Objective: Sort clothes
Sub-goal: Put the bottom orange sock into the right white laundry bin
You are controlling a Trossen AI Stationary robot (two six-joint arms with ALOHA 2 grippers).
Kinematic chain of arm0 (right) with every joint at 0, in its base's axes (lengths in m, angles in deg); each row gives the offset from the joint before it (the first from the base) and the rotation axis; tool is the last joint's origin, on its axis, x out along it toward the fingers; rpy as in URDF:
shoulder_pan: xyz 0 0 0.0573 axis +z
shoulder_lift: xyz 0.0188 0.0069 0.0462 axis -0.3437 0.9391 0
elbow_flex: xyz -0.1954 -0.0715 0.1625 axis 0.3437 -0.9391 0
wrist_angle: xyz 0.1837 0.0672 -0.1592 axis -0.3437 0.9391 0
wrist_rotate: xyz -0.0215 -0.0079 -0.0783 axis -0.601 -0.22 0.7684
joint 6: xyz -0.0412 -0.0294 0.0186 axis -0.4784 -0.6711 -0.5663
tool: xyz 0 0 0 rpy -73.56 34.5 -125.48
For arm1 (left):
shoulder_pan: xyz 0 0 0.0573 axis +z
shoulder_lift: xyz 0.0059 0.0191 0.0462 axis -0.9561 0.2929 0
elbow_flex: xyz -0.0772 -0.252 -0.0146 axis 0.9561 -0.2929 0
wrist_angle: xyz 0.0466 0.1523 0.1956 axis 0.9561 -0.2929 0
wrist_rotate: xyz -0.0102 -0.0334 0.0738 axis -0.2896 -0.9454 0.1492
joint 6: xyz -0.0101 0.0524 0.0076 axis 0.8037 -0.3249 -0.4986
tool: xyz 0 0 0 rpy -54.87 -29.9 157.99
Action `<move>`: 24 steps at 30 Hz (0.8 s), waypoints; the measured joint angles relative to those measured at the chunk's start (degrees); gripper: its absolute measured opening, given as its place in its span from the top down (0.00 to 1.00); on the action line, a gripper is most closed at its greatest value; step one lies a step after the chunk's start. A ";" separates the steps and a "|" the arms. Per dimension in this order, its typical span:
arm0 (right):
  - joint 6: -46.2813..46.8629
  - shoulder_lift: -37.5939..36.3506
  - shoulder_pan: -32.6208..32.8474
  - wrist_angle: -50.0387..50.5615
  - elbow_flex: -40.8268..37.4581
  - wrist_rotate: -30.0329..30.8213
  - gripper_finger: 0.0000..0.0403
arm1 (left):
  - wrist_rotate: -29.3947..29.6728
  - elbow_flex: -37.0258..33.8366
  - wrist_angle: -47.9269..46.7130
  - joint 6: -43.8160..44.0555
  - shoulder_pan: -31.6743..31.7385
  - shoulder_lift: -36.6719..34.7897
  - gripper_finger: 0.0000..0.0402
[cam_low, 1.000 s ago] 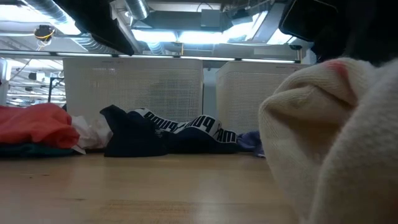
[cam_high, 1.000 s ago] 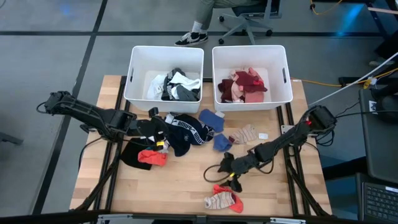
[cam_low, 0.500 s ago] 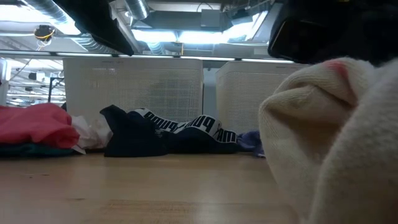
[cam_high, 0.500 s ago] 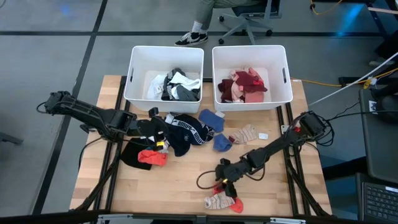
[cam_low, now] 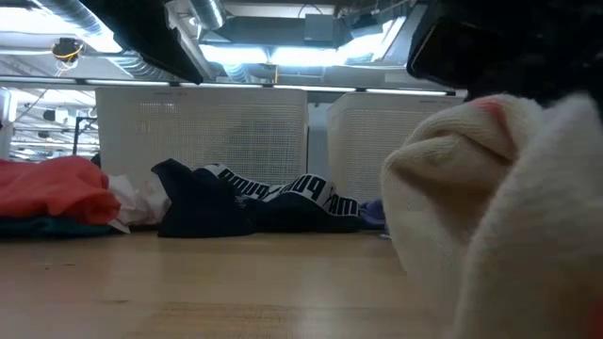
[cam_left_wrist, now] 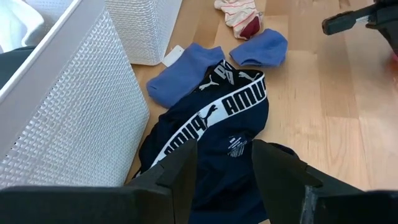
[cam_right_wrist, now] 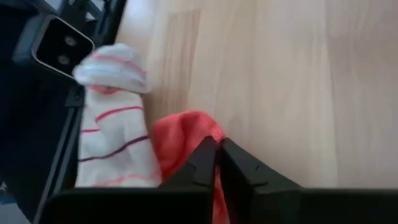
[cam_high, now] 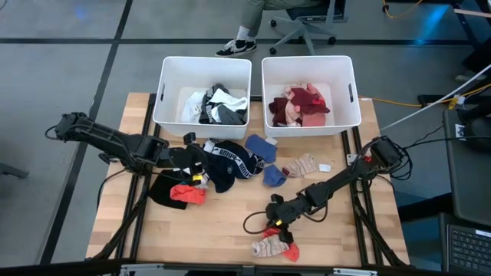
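Note:
A red sock (cam_high: pixel 281 234) lies near the table's front edge, against a cream striped sock (cam_high: pixel 268 247) (cam_right_wrist: pixel 115 124). My right gripper (cam_high: pixel 271 227) (cam_right_wrist: pixel 219 160) is down on the red sock and shut on it. The cream sock fills the right of the low view (cam_low: pixel 471 226). My left gripper (cam_high: pixel 199 172) (cam_left_wrist: pixel 225 171) hovers open over the navy garment with a white band (cam_high: pixel 230 161) (cam_left_wrist: pixel 217 121), at the table's middle left. More clothes lie in the left bin (cam_high: pixel 165 84) and the right bin (cam_high: pixel 353 84). My right gripper pinches the red sock's bunched upper edge (cam_right_wrist: pixel 193 138) between its two fingertips. The fingers slant down from the table's far right. The sock still lies on the table, touching the cream striped sock.
A red garment (cam_high: pixel 188 194) on a black one (cam_high: pixel 159 188) lies by my left gripper. Blue socks (cam_high: pixel 259 147) (cam_high: pixel 273 176) and a beige sock (cam_high: pixel 301 165) lie before the bins. A cable loop (cam_high: pixel 249 222) trails from the right arm. A seated person's shoe (cam_high: pixel 236 47) shows beyond the table.
My right gripper has gone toward the table's near edge and down onto the red sock, and has shut on it. The cream sock beside it has shifted slightly in the low view.

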 joint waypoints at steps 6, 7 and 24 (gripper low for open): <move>-3.45 -5.44 -0.70 3.98 0.01 3.34 0.99 | 0.00 0.00 0.04 0.08 0.00 0.00 0.64; -4.19 -6.72 -0.77 5.39 0.02 4.38 0.98 | 0.00 0.00 0.09 0.10 0.00 0.00 0.64; -17.14 -29.95 -0.85 20.44 0.00 35.14 0.99 | 0.00 0.00 0.33 0.65 0.00 0.00 0.64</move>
